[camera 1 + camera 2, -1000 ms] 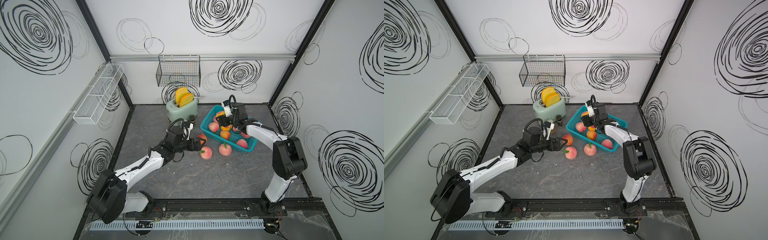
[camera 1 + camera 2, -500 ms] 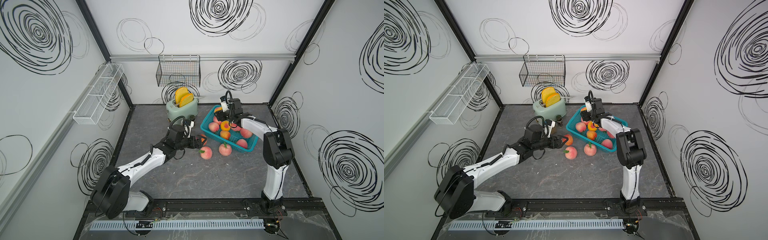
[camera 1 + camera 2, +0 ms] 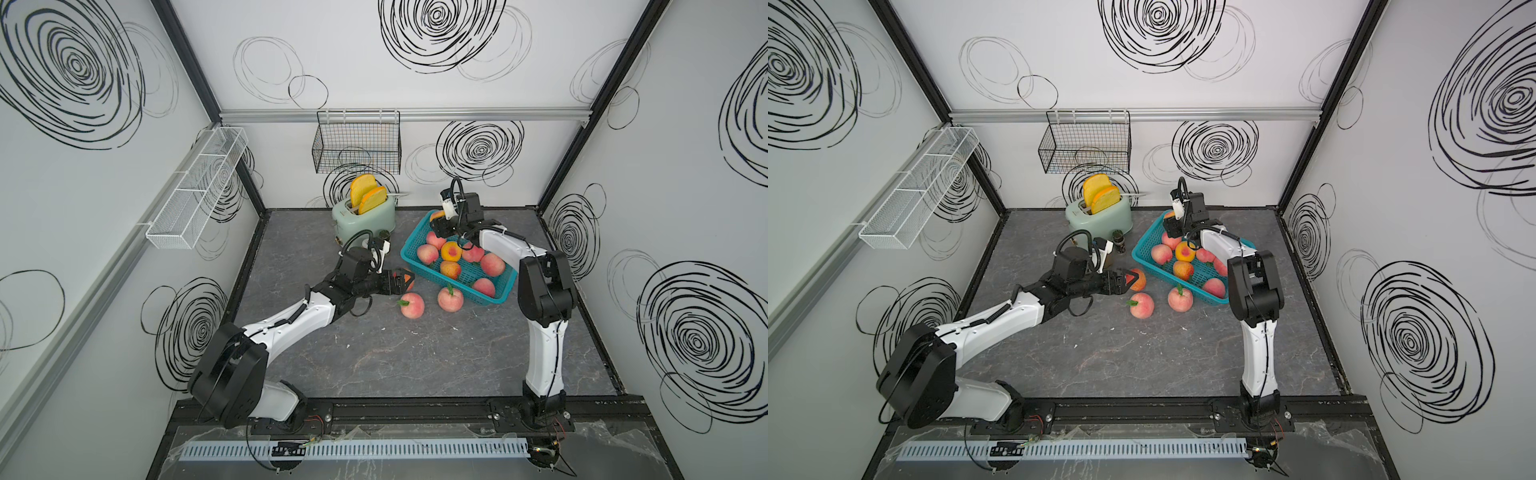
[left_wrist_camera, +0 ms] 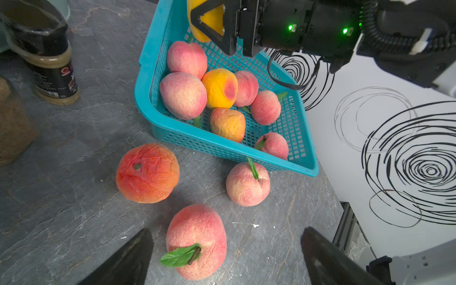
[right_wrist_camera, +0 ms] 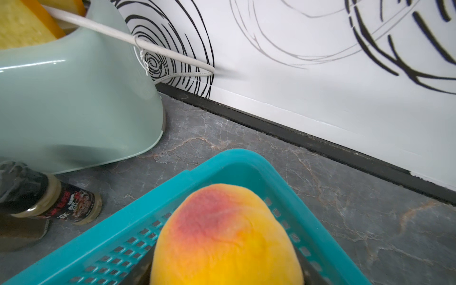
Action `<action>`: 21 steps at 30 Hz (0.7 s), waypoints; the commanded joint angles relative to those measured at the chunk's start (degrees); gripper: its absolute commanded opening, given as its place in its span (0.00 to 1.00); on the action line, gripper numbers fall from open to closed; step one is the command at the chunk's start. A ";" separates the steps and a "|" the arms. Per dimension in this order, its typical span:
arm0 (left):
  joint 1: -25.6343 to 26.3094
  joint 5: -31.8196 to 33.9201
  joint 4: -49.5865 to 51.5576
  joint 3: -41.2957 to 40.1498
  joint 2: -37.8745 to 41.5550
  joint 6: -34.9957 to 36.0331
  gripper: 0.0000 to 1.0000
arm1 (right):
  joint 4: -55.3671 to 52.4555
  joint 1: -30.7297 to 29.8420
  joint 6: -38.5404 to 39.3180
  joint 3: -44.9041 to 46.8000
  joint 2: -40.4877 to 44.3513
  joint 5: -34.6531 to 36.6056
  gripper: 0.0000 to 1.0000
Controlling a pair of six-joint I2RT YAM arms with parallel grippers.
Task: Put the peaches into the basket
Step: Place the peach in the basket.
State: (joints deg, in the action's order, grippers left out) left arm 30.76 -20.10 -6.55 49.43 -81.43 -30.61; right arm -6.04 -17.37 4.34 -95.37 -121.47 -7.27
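Peaches [image 4: 183,95] mostly in basket [image 4: 145,103] beneath right jaws; yellow one [image 5: 227,237] gripped there, carried across to corner, likely due release; three on worktop [image 4: 61,197] just ahead of wide-open, empty left jaws.

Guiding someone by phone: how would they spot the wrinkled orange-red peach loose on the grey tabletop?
Find the teal slotted plastic basket towards the back of the grey stone-look tabletop; three round toy peaches lie just outside its near side. The wrinkled orange-red peach sits closest to the mint-green toaster. Its two neighbours are pink with a green leaf; it alone is deep orange-red and creased.
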 commanded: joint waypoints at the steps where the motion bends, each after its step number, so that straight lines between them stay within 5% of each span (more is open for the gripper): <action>1: -0.38 -0.18 -2.74 1.90 -0.65 0.32 0.97 | -1.05 0.48 1.18 -1.46 -1.45 -0.73 0.59; 21: -0.52 0.30 -1.54 1.70 0.74 0.55 0.98 | -1.81 0.58 1.12 -2.15 -3.33 -1.07 0.66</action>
State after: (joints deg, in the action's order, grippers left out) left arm 30.72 -20.08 -6.50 49.43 -81.43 -30.59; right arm -5.98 -16.99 4.36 -96.03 -123.17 -7.51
